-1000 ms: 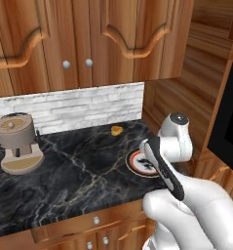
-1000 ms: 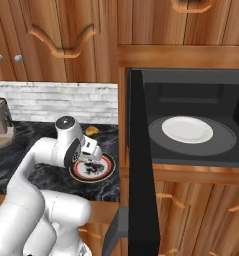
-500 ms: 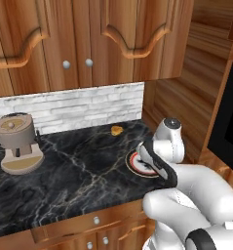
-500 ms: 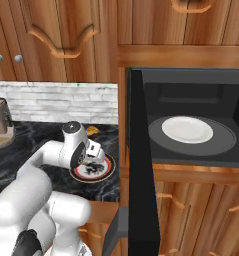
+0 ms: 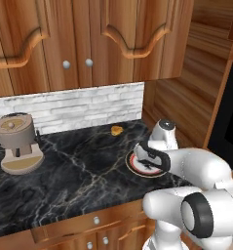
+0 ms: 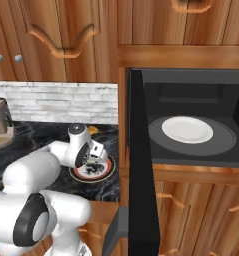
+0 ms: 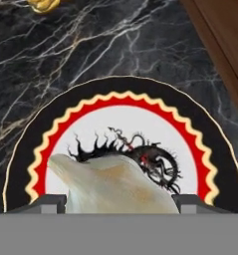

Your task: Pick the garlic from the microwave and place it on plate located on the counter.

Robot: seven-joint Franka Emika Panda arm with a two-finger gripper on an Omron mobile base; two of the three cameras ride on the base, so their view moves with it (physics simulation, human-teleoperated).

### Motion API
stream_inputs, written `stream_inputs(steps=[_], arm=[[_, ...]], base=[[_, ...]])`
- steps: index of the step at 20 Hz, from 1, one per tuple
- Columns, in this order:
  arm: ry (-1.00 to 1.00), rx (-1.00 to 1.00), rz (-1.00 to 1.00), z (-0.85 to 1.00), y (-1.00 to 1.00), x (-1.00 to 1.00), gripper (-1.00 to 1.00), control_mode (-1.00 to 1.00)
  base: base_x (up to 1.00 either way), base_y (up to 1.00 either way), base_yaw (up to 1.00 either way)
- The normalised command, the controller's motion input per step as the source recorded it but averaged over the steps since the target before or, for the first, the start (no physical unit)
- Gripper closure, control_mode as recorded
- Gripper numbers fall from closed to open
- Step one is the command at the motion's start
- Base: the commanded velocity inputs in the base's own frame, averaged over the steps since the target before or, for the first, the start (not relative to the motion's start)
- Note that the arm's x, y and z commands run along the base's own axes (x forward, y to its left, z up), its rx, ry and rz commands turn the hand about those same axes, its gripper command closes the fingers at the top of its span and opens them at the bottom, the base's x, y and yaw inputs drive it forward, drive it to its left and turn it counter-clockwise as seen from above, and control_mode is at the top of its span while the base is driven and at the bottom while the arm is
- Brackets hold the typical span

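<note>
In the hand view the cream-white garlic [image 7: 113, 187] sits between my two finger tips, so my gripper [image 7: 118, 201] is shut on it. It hangs just above the white centre of the plate [image 7: 210, 149] with the red-orange and black rim. That plate [image 5: 137, 169] lies on the black marble counter [image 5: 79, 176], with my gripper [image 5: 148, 158] low over it. From the right, my gripper [image 6: 93, 161] covers part of the plate [image 6: 98, 174]. The microwave [image 6: 191, 100] stands open to the right.
The open black microwave door [image 6: 141, 165] juts out right beside the arm. A plain white plate [image 6: 187, 129] lies inside the microwave. A small orange-yellow lump [image 5: 117, 130] sits behind the plate, a coffee machine [image 5: 18, 144] far left. Wall cabinets hang above.
The hand has come down and a little left over the patterned plate, still holding the garlic. Nothing else has moved.
</note>
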Motion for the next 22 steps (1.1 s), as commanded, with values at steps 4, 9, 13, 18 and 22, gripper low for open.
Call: stream_inputs(steps=[4, 9, 13, 18, 22], arm=[[0.06, 0.00, 0.00, -0.09, 0.00, 0.21, 1.00, -1.00], [0.03, 0.00, 0.00, -0.09, 0.00, 0.25, -1.00, -1.00], [0.00, 0.00, 0.00, -0.05, 0.00, 0.22, -1.00, -1.00], [0.00, 0.00, 0.00, -0.01, 0.00, 0.05, -1.00, -1.00], [0.00, 0.00, -0.01, 0.04, 0.00, -0.03, -1.00, -1.00]], base=[[0.00, 0.00, 0.00], [0.00, 0.00, 0.00], [0.00, 0.00, 0.00], [0.00, 0.00, 0.00], [0.00, 0.00, 0.00]])
